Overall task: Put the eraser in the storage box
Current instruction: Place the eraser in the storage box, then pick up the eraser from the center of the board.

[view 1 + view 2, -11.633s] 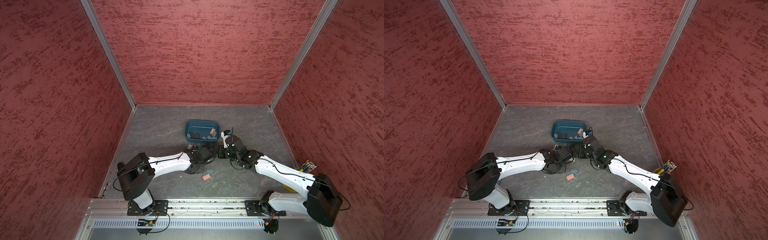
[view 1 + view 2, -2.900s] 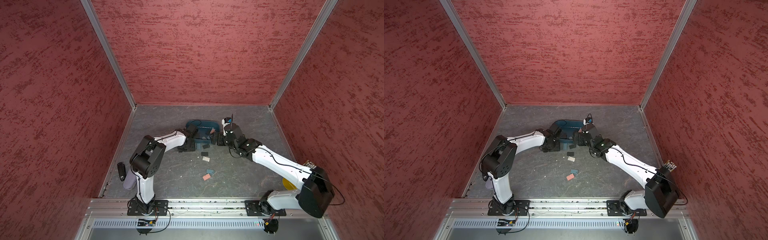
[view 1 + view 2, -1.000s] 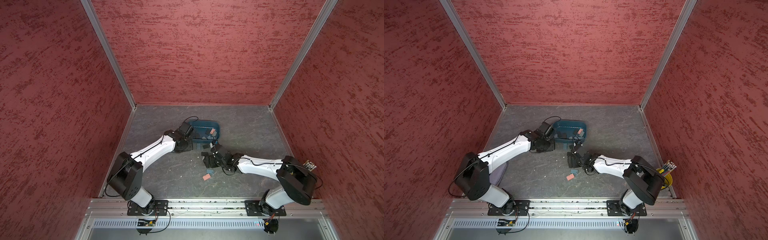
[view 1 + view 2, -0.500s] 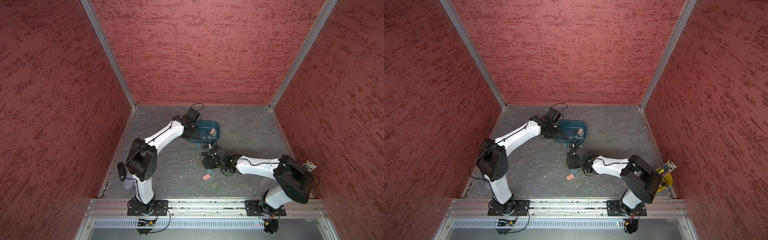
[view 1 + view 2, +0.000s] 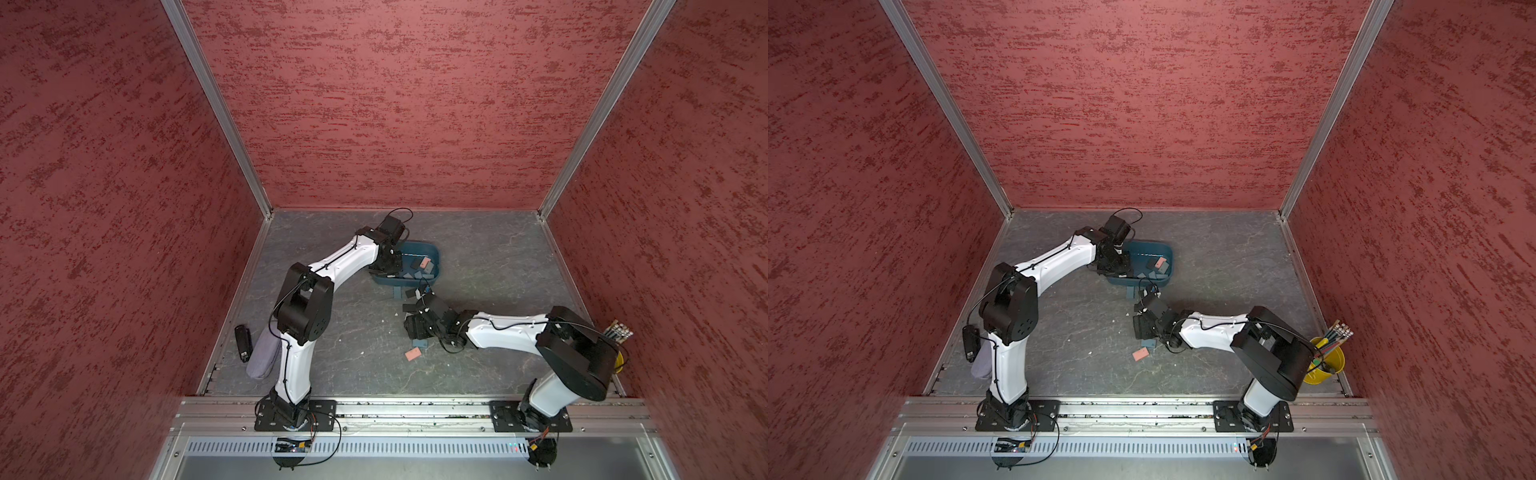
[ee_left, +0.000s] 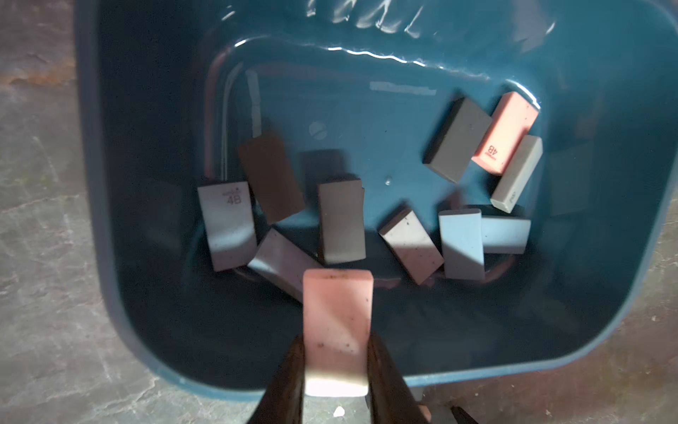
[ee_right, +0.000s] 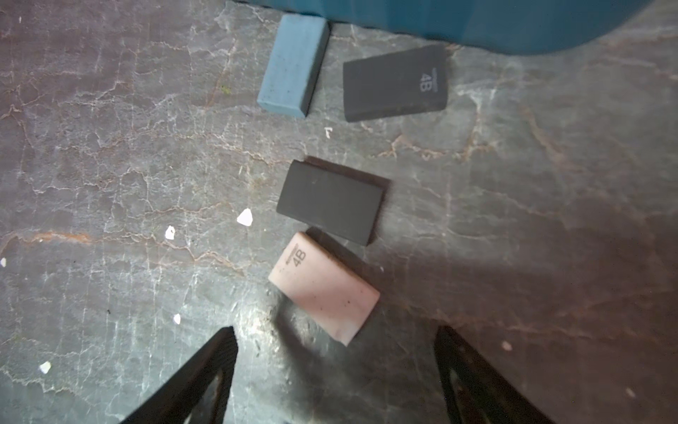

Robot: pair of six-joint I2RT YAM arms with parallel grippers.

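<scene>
Swung in from the table on the box's left within the last second, the left gripper [image 6: 335, 348] is pictured over the storage box [image 6: 154, 110], its fingers closed narrowly on a pink eraser [image 6: 335, 315]. That eraser is held above the inside of the tub, close to its left wall and clear of the floor. Other erasers [image 6: 341, 220], grey, brown, pale blue and one pink, are seen scattered across the box floor. The box itself is set at the far middle of the grey table [image 5: 353, 316].

Just near of the box, the right gripper [image 7: 334, 330] is held low over the table, its fingers spread wide and nothing gripped. A pale eraser [image 7: 323, 290] stamped 4B is seen just ahead of the tips, with a dark grey eraser [image 7: 330, 202] just beside it. A blue eraser [image 7: 293, 66] and a black eraser [image 7: 394, 84] are shown close to the box's near wall. A salmon eraser [image 5: 413, 354] is seen nearer still. A yellow pencil cup [image 5: 1325, 361] is placed at the right edge; a lilac cloth [image 5: 262, 357] is seen at the left.
</scene>
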